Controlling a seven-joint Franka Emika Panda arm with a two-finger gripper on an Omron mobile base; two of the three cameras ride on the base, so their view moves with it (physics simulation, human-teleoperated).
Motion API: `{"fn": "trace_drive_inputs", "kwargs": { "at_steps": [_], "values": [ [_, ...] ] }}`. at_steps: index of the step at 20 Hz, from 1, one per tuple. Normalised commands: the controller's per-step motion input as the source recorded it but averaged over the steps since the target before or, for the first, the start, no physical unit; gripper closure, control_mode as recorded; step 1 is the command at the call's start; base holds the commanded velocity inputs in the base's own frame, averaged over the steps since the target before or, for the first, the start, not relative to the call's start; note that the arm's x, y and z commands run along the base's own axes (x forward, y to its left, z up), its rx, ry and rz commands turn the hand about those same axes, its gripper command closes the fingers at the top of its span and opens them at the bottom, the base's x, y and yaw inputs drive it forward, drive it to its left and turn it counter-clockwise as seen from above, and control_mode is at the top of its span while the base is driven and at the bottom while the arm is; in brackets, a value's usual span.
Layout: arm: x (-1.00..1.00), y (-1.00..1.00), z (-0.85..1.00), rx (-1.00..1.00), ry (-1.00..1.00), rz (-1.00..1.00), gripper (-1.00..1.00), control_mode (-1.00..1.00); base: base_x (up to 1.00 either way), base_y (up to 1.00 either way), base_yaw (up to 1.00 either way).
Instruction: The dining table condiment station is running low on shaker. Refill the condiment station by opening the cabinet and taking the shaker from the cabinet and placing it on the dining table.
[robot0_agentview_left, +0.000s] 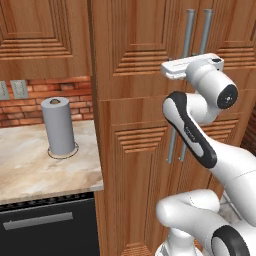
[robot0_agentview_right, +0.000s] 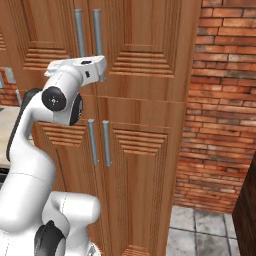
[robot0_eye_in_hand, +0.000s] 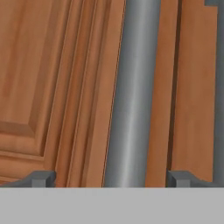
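Note:
The cabinet (robot0_agentview_left: 140, 50) (robot0_agentview_right: 145, 45) is tall and reddish-brown, and its upper double doors are closed. Two long grey bar handles (robot0_agentview_left: 189, 30) (robot0_agentview_right: 97, 30) run down beside the seam between the doors. My gripper (robot0_eye_in_hand: 111, 178) (robot0_agentview_right: 101, 71) is open, level with the lower end of these handles. In the hand view, one grey handle (robot0_eye_in_hand: 131, 96) stands between my two fingertips (robot0_eye_in_hand: 41, 178), close in front, and they do not squeeze it. The shaker is hidden. The dining table is out of view.
A grey paper towel roll (robot0_agentview_left: 58, 125) stands on the marbled counter (robot0_agentview_left: 30, 170) left of the cabinet, above a dark appliance front (robot0_agentview_left: 45, 225). Lower cabinet doors carry shorter handles (robot0_agentview_right: 100, 142). A brick wall (robot0_agentview_right: 220, 100) and tiled floor (robot0_agentview_right: 200, 230) lie to the right.

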Motion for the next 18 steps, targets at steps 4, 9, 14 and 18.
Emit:
{"fn": "trace_drive_inputs", "kwargs": {
  "at_steps": [4,9,14,18],
  "values": [
    [0.31,0.15,0.00,0.00,0.00,0.00,1.00,-1.00,0.00,0.00,0.00],
    [0.30,0.34,0.00,0.00,0.06,0.00,1.00,-1.00,0.00,0.00,0.00],
    [0.05,0.43,0.00,-0.01,0.12,0.00,1.00,-1.00,0.00,0.00,0.00],
    [-0.17,0.38,0.00,0.00,0.01,0.03,1.00,-1.00,0.00,0.00,0.00]
  ]
}}
